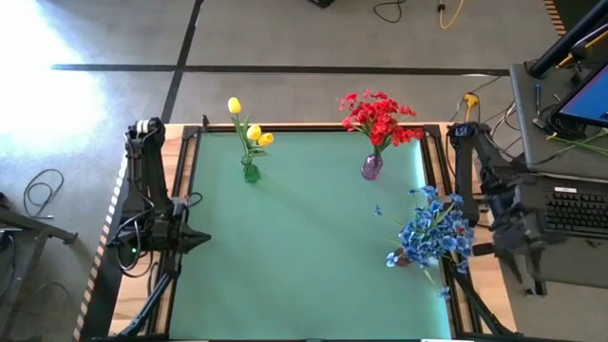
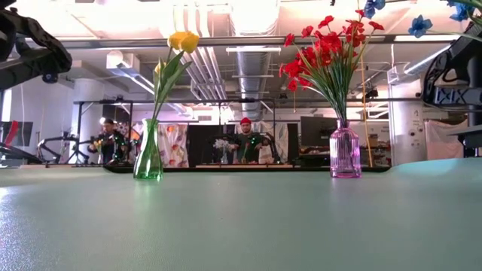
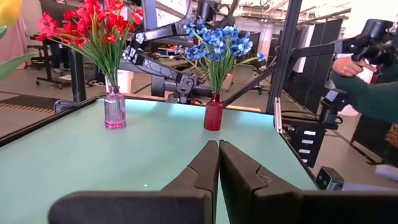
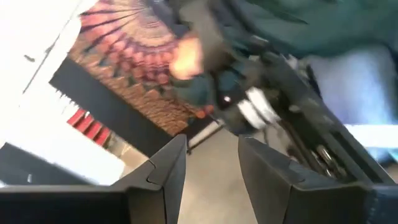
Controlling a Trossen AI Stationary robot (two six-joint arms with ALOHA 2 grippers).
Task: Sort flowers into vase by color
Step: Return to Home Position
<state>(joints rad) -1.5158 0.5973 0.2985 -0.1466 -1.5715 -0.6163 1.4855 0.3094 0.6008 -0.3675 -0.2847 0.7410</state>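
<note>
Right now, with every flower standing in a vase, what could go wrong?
The blue blossoms in the small red vase spread beside the right arm; if it swings, the open right gripper might snag them and tip the vase. The tall yellow tulips lean from the slim green glass vase, so a bump could topple it. The left gripper waits shut, left side.

Floor's plain grey concrete (image 1: pixel 285 38) with black tape lines (image 1: pixel 285 68) across it, and a loose cable (image 1: pixel 43 190) coiled out past the table's left edge. Off the right edge sits a grey desk (image 1: pixel 528 123) with a keyboard (image 1: pixel 579 211). Looking across the room: exposed silver ducting (image 2: pixel 248 68) overhead, bright ceiling light, and a person (image 2: pixel 245 141) in a red cap at the back.
</note>
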